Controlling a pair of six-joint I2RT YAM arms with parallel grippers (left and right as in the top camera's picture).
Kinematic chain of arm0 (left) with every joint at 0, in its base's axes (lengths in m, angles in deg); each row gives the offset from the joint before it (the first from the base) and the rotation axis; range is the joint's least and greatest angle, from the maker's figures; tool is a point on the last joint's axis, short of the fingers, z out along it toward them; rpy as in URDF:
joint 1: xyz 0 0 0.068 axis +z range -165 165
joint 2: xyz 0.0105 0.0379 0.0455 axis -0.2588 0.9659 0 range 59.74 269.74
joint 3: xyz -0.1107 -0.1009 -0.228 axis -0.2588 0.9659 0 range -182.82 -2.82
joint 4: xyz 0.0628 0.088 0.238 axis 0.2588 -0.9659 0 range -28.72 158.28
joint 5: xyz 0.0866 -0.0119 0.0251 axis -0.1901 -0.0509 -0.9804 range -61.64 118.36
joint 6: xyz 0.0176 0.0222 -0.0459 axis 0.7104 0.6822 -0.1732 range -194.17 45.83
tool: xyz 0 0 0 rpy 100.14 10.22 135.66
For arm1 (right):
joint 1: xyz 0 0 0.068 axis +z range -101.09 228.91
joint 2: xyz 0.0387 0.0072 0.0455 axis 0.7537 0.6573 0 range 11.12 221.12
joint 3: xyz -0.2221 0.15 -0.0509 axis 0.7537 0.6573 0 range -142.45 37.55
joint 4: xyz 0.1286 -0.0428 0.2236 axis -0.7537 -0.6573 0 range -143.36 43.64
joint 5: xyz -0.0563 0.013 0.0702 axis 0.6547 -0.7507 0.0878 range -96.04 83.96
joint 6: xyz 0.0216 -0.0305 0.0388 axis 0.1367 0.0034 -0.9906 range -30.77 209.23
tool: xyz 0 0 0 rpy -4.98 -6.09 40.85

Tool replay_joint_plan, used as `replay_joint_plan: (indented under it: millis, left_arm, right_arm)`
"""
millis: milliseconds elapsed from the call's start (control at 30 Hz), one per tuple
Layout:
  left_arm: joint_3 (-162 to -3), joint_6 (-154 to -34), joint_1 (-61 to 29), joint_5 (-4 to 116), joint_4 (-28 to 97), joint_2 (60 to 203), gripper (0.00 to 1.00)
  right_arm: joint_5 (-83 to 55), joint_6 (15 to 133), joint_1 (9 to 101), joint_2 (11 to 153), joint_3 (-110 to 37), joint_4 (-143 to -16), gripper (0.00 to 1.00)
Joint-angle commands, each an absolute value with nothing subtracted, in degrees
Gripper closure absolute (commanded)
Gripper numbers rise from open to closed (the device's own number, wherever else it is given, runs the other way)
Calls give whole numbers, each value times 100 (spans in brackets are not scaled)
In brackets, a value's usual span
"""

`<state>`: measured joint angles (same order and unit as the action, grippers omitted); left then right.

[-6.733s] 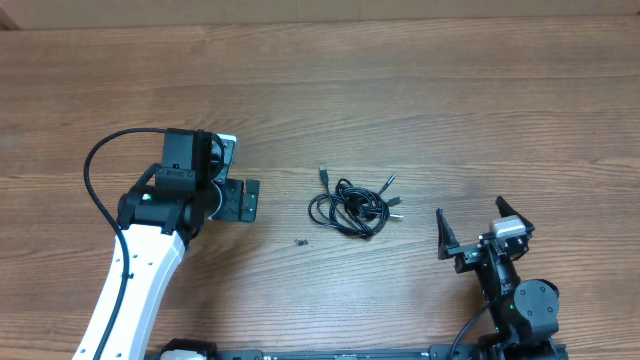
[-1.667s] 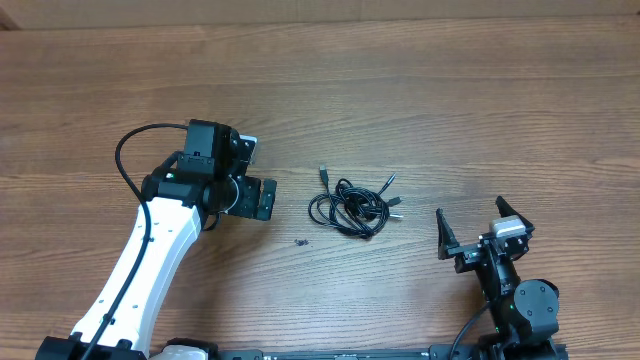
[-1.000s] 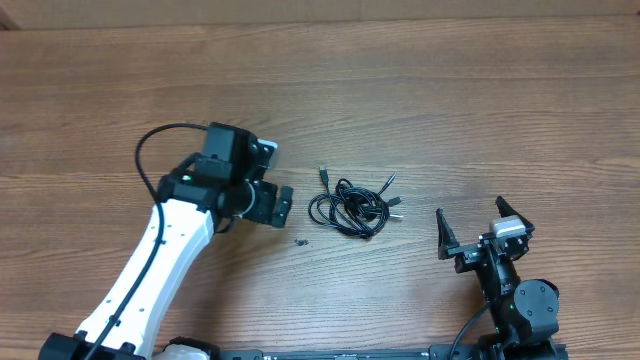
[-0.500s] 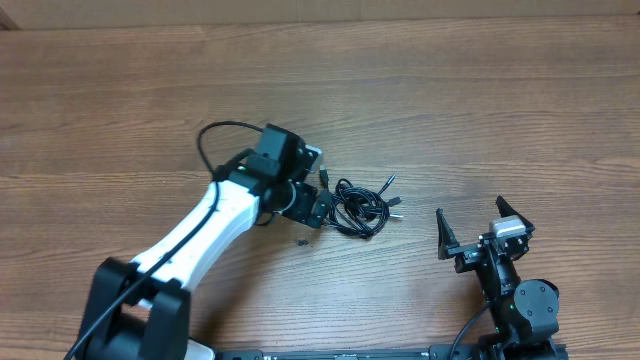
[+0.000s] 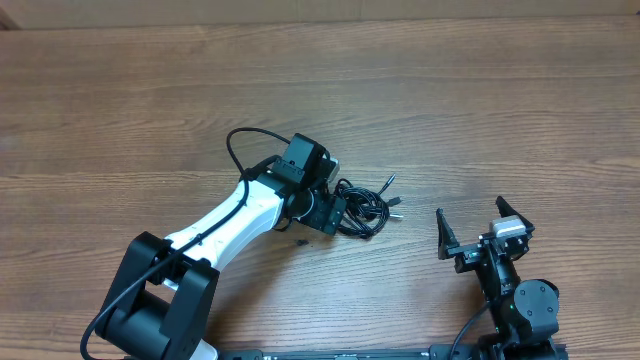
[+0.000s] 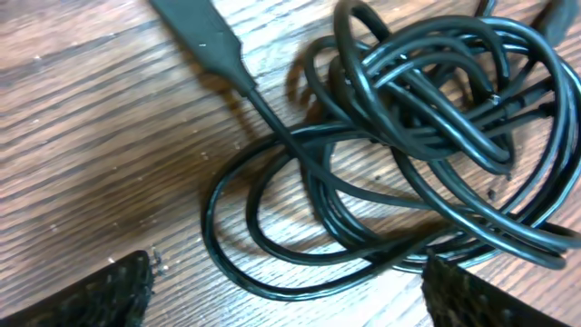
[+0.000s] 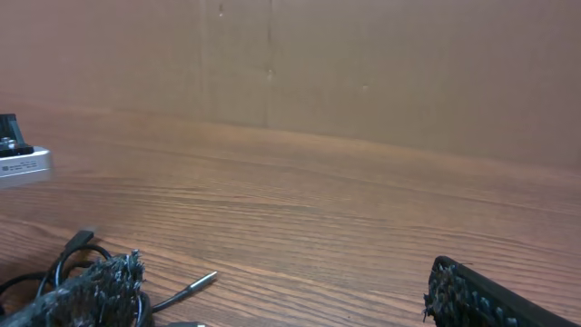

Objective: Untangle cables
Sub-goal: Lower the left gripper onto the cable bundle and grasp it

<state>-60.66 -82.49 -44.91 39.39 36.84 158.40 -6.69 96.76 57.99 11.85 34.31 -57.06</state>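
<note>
The cables (image 5: 370, 210) lie in a tangled black bundle at mid-table. My left gripper (image 5: 330, 208) is down at the bundle's left side, covering part of it. In the left wrist view the cables (image 6: 408, 109) fill the centre and right of the frame, and a flat plug (image 6: 200, 36) trails off to the upper left. The left gripper (image 6: 290, 298) is open, with the bundle's lowest loops between its two fingertips (image 6: 118, 291) and touching neither. My right gripper (image 5: 477, 226) stands open near the front right, apart from the bundle. From the right gripper (image 7: 290, 304), a silver-tipped plug (image 7: 195, 283) and cable loops (image 7: 68, 254) show at left.
A small dark speck (image 5: 300, 241) lies on the wooden table (image 5: 480, 120) just in front of the bundle. The left arm (image 5: 230, 220) stretches from the front left to the bundle. A brown wall (image 7: 363, 64) closes off the table's far side.
My left arm has swung right across the table and lowered its gripper onto the bundle's left side, now covering the plug there. The right arm has not moved.
</note>
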Motion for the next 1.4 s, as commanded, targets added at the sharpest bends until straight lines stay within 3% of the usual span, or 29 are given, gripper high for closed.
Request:
replay_joint_plan:
  millis: [0,1167,1300,1367]
  left_arm:
    - [-6208,-8347,-4506,3825,3701,15907,15]
    - [-6208,-8600,-4513,3546,3911,16550,18]
    - [-6208,-8600,-4515,3546,3911,16550,36]
    - [-6208,-8600,-4515,3546,3909,16550,57]
  right_arm:
    - [-680,9678,5777,1128,3459,-5671,0]
    - [-680,9678,5777,1128,3459,-5671,0]
    - [-680,9678,5777,1128,3459,-5671,0]
    - [-680,9678,5777,1128,3459,-5671,0]
